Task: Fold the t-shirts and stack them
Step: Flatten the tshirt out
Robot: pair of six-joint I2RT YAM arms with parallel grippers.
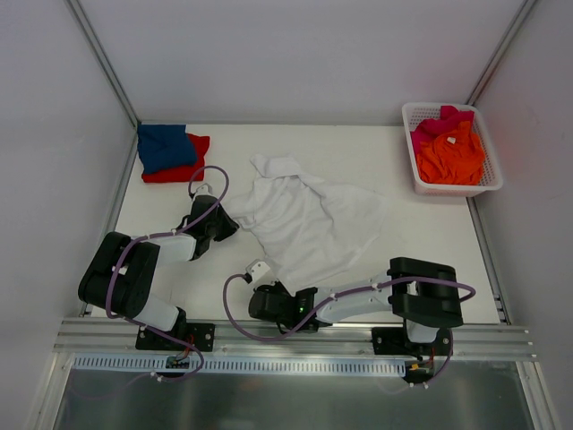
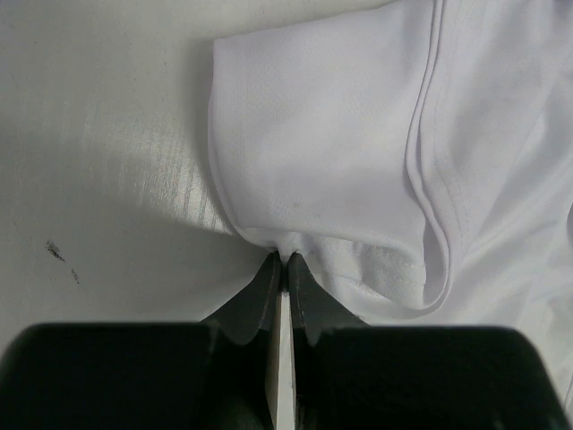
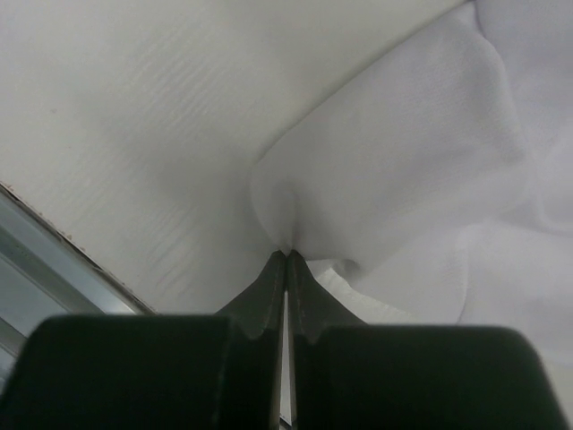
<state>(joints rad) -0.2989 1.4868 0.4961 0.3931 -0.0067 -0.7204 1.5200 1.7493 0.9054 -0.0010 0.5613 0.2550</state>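
White tabletop (image 1: 430, 237) fills the floor of the cell, pale panels standing on three sides and a ribbed aluminium rail (image 1: 295, 336) running along the near edge where both arm bases are bolted; sprawled across the middle is the white t-shirt (image 1: 309, 224), rumpled and unfolded, a sleeve flopped toward the far side and its near corner reaching toward the rail.

And both claws are on it! The left gripper (image 2: 285, 260) comes in low from the left, jaws pressed together with only a sliver of cloth between the black fingers (image 2: 260, 300), pinching a fold at the shirt's left edge just beside a stitched hem; the right gripper (image 3: 286, 255) is clamped the same way, tips closed tight on a bunched corner at the near side of that shirt, bare table and the rail showing to its left in the wrist view.

Over at the far right corner sits the white lattice basket (image 1: 452, 187), the orange t-shirt (image 1: 452, 157) heaped inside it and the pink t-shirt (image 1: 434, 125) crumpled behind, spilling toward the far rim; at the far left corner the blue t-shirt (image 1: 164, 146) lies folded on top of the red t-shirt (image 1: 195, 154), well apart from the white one; smallest of all, a dark scuff (image 2: 55, 251) marks the table near the left claw.
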